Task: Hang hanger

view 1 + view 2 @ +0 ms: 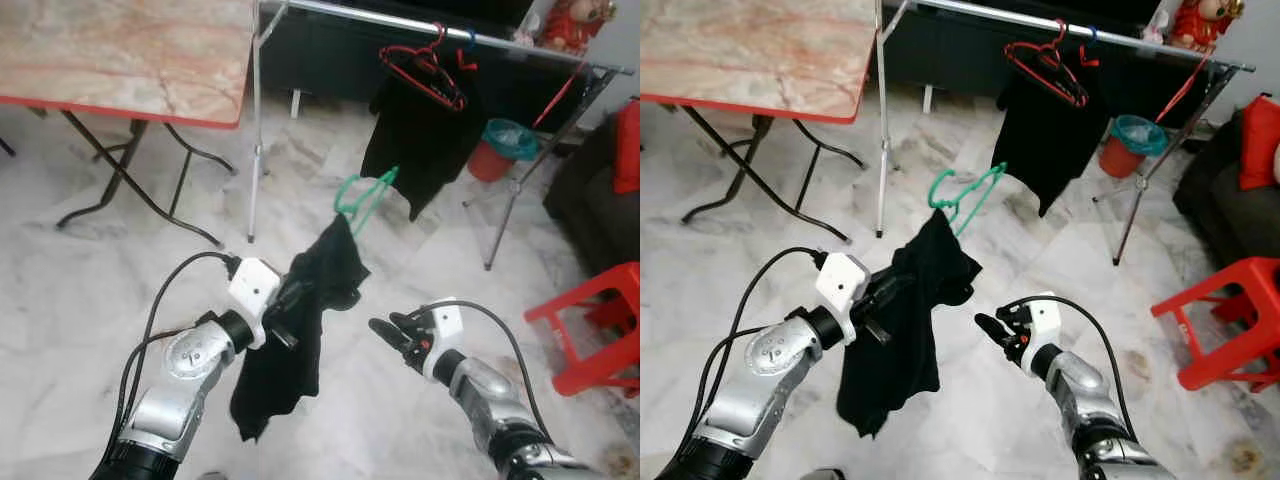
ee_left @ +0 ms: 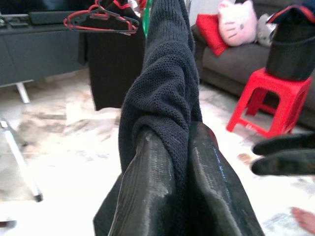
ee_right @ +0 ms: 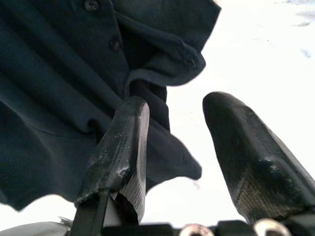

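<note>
The left gripper (image 1: 292, 300) is clamped on a black shirt (image 1: 295, 340) draped on a green hanger (image 1: 362, 197), held up in front of the drying rack (image 1: 440, 35), while the right gripper (image 1: 392, 332) waits just beside the shirt with its fingers apart

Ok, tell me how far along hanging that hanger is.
Done: the black garment is on the green hanger and lifted off the floor.
In hand: the left gripper is shut on the garment; the right gripper is open beside it.
Left: hooking the hanger onto the rack rail.
</note>
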You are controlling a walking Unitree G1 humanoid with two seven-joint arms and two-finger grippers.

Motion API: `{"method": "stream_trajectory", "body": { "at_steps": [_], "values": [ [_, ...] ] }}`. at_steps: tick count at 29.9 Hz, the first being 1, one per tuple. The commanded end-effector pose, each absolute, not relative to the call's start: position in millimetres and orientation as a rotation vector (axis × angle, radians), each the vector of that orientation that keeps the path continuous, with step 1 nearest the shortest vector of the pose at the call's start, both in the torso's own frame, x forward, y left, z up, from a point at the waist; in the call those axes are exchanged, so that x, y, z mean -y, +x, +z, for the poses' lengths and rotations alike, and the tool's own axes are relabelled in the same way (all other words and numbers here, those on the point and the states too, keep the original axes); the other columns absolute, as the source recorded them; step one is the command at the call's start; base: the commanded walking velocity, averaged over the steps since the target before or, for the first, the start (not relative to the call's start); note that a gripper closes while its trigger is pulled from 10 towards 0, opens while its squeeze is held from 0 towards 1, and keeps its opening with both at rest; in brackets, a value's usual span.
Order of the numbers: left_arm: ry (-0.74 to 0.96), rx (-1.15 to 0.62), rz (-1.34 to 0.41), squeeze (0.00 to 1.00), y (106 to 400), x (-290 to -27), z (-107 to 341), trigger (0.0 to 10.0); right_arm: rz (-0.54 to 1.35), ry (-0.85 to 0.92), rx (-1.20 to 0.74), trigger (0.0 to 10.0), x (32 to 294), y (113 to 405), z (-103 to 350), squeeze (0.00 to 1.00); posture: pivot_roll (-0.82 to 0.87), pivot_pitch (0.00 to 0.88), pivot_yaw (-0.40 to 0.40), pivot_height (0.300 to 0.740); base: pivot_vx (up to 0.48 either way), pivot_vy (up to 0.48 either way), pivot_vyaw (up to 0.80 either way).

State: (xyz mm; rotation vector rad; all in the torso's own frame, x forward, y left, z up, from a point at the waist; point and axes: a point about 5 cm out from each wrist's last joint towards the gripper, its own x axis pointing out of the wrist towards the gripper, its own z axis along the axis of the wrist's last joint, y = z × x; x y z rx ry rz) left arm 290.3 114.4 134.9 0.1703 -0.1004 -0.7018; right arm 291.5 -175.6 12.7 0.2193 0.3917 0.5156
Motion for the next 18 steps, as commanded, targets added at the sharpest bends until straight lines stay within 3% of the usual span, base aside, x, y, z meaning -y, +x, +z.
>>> {"method": "stream_trajectory", "body": {
  "at_steps": [1,2,3,4,5,10,11,16,18],
  "values": [
    [0.189,0.175,-0.707,0.00,296,-113,150,10.0,0.486,0.227,-0.401,10.0,183,283,6,0.00,0.17,0.049,-0.099,0.740,0.000,0.000,0.00],
    [0.189,0.175,-0.707,0.00,296,-113,150,10.0,0.486,0.227,-0.401,10.0,183,283,6,0.00,0.17,0.049,-0.099,0.740,0.000,0.000,0.00],
    [0.185,0.177,-0.705,0.00,297,-115,152,10.0,0.481,0.227,-0.409,10.0,183,280,3,0.18,0.17,0.047,-0.084,0.740,0.000,0.000,0.00],
    [0.183,0.176,-0.715,0.00,297,-115,152,10.0,0.476,0.223,-0.413,10.0,184,277,1,0.81,0.17,0.047,-0.080,0.740,0.000,0.000,0.00],
    [0.187,0.174,-0.730,0.00,296,-116,152,10.0,0.469,0.227,-0.415,10.0,184,275,-1,1.00,0.16,0.043,-0.069,0.740,0.000,0.000,0.00],
    [0.204,0.145,-0.833,0.00,286,-117,149,10.0,0.438,0.212,-0.398,10.0,188,274,-1,1.00,0.14,0.040,-0.047,0.740,0.000,0.000,0.00],
    [0.239,0.114,-0.864,0.00,282,-123,145,10.0,0.435,0.178,-0.373,10.0,192,276,3,0.00,0.13,0.042,-0.033,0.740,0.000,0.000,0.00],
    [0.329,0.065,-0.866,0.00,282,-134,137,10.0,0.470,0.113,-0.323,10.0,195,281,14,0.00,0.12,0.041,-0.027,0.740,0.000,0.000,0.00],
    [0.405,0.008,-0.831,0.00,288,-147,129,10.0,0.546,0.011,-0.267,10.0,197,289,30,0.00,0.10,0.050,-0.013,0.740,0.000,0.000,0.00]
  ]
}}
